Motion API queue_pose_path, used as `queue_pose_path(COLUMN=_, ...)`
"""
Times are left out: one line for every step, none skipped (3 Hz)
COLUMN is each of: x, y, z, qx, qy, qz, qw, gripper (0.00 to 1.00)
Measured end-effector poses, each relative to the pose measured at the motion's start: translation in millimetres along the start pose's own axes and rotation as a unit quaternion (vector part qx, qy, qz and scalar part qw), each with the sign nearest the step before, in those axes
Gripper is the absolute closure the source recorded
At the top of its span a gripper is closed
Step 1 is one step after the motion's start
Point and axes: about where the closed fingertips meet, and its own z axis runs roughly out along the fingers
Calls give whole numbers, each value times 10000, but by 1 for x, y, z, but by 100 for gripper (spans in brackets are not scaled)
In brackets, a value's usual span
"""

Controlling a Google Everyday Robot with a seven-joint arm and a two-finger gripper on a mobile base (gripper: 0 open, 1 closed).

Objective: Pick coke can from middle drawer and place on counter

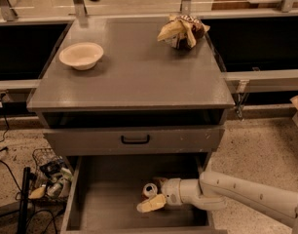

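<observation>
- Looking down over the cabinet, I have the gripper (pixel 148 196) inside the open middle drawer (pixel 105 201), reached in from the right on the pale arm (pixel 246 199)
- Its fingers (pixel 150 204) are released and spread apart: the cream one nearest me lies low over the drawer floor, and the other shows as a darker shape on the far side
- The coke can (pixel 149 189) stands upright between the two fingers, silver top facing up, with only a sliver of its red side showing
- I cannot tell whether the near finger touches the can or sits just beside it
- Left of the fingers, the drawer's grey floor runs out to its low side wall
- Right of the fingers, the wrist fills the space up to the other wall
- Just beyond and above the fingers is a closed drawer front (pixel 81 141), its black handle (pixel 135 139) a little to the left of the fingertips
- Well above the fingers lies the counter (pixel 139 82), broad and grey
- On it, a cream bowl (pixel 81 55) sits far to the left of the fingers' line, and a brown-and-yellow snack bag (pixel 182 30) sits at the back, to their right
- Off to the left of the fingers, outside the drawer, a wire basket (pixel 49 177) of clutter rests on the speckled floor beside black cables
</observation>
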Motion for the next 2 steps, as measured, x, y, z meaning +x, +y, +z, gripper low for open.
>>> queue_pose_path(x=0, y=0, z=0, qx=0, qy=0, qz=0, qw=10000, gripper=26)
queue_pose_path(x=0, y=0, z=0, qx=0, qy=0, qz=0, qw=10000, gripper=49)
